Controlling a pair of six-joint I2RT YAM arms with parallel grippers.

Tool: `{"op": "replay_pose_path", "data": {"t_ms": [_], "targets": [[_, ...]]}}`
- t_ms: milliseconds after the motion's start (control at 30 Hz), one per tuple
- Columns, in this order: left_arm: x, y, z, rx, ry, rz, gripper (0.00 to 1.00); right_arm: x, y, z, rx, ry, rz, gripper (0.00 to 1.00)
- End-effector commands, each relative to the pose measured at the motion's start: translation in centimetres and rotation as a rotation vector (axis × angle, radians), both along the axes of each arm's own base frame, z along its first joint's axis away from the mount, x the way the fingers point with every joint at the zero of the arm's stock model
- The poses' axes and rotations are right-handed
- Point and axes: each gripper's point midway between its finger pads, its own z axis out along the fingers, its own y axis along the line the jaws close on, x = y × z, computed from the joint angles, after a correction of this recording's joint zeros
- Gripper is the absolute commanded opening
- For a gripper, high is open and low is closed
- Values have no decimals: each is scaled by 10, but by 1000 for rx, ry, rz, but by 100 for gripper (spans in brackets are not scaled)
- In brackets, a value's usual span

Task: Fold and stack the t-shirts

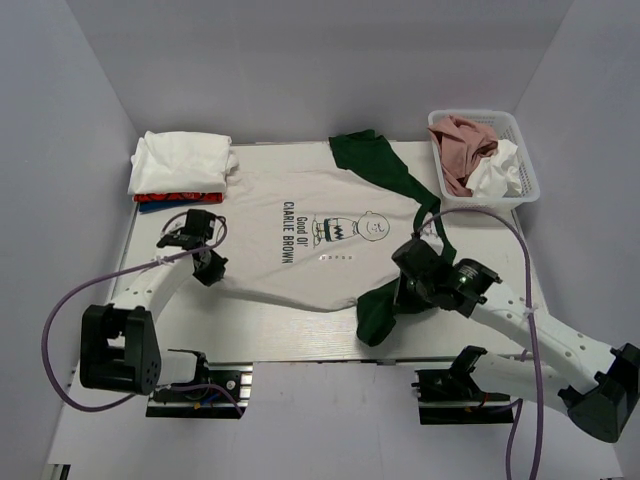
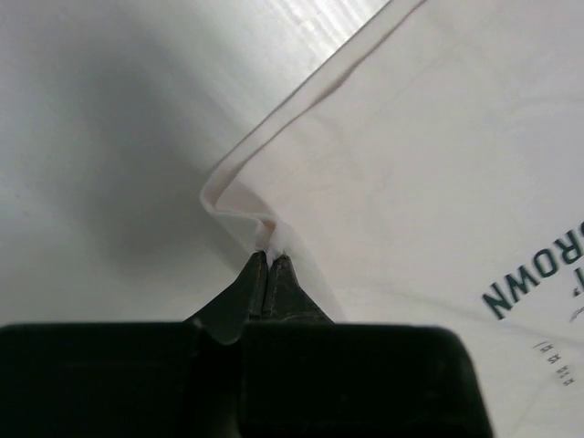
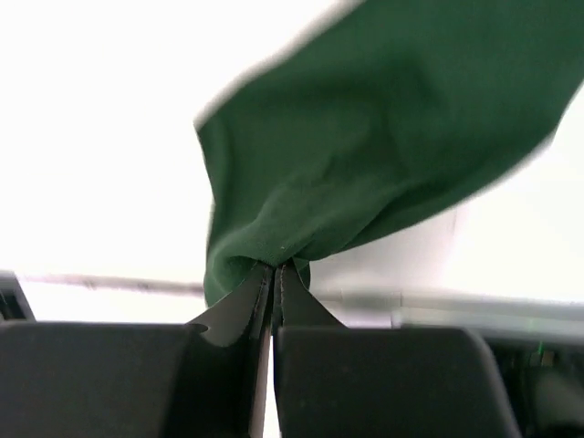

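Note:
The off-white Charlie Brown t-shirt [image 1: 310, 225] lies spread across the table's middle, print up. My left gripper [image 1: 212, 268] is shut on its near left hem [image 2: 271, 239], which bunches into a small fold at the fingertips. The printed shirt's dark green sleeves and collar run in a band from the back of the table along its right side to the front. My right gripper [image 1: 400, 292] is shut on the near sleeve [image 3: 274, 246], and the green cloth [image 1: 375, 312] hangs lifted from the jaws. A folded white t-shirt [image 1: 182, 162] tops a stack over red and blue ones [image 1: 178, 197].
A white lattice basket [image 1: 524, 160] at the back right holds a dusty pink t-shirt [image 1: 462, 145] and a white one [image 1: 497, 172]. Purple cables loop from both arms. The table's near edge [image 1: 300, 360] runs just behind the arm bases.

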Motion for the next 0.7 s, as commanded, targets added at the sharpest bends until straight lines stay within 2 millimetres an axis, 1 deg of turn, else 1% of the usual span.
{"op": "replay_pose_path", "data": {"t_ms": [0, 33, 67, 100, 133, 167, 200, 233, 267, 300, 333, 367, 400, 433, 467, 500, 533, 567, 600, 633, 667], "targets": [[33, 4, 17, 34, -61, 1, 0, 63, 3, 45, -30, -275, -75, 0], [36, 6, 19, 47, -53, 6, 0, 77, -5, 55, -59, -339, -120, 0], [40, 8, 19, 61, -44, 11, 0, 84, -7, 59, -74, -366, -128, 0], [51, 7, 28, 58, -67, 11, 0, 94, -7, 65, -63, -398, -150, 0], [56, 8, 23, 72, -47, 15, 0, 102, -9, 71, -66, -431, -179, 0], [59, 8, 22, 73, -38, 15, 0, 108, -9, 72, -83, -440, -175, 0], [68, 7, 28, 71, -53, 15, 0, 119, -11, 79, -74, -467, -201, 0], [72, 6, 27, 72, -50, 15, 0, 125, -10, 78, -90, -471, -204, 0], [79, 8, 26, 83, -37, 19, 0, 140, -17, 86, -101, -493, -234, 0], [81, 7, 26, 84, -28, 18, 0, 144, -15, 89, -106, -504, -227, 0], [84, 7, 25, 85, -27, 18, 0, 152, -13, 90, -129, -518, -213, 0], [90, 9, 30, 84, -32, 28, 0, 165, -12, 101, -103, -550, -234, 0], [93, 9, 31, 84, -35, 28, 0, 174, -13, 93, -122, -532, -243, 0], [100, 13, 33, 95, -43, 31, 0, 184, -8, 101, -103, -556, -223, 0], [107, 13, 39, 92, -68, 33, 0, 193, -12, 105, -105, -559, -241, 0], [112, 12, 38, 93, -64, 32, 0, 204, -9, 98, -106, -532, -233, 0], [122, 17, 46, 99, -88, 49, 0, 212, -13, 97, -109, -527, -233, 0], [125, 17, 47, 99, -85, 49, 0, 218, -13, 101, -101, -529, -236, 0], [128, 21, 47, 100, -86, 60, 0, 232, -15, 96, -106, -512, -241, 0], [134, 19, 44, 92, -79, 45, 0, 238, -15, 97, -113, -514, -232, 0], [137, 22, 43, 92, -77, 54, 0, 243, -13, 91, -108, -497, -217, 0]]}}
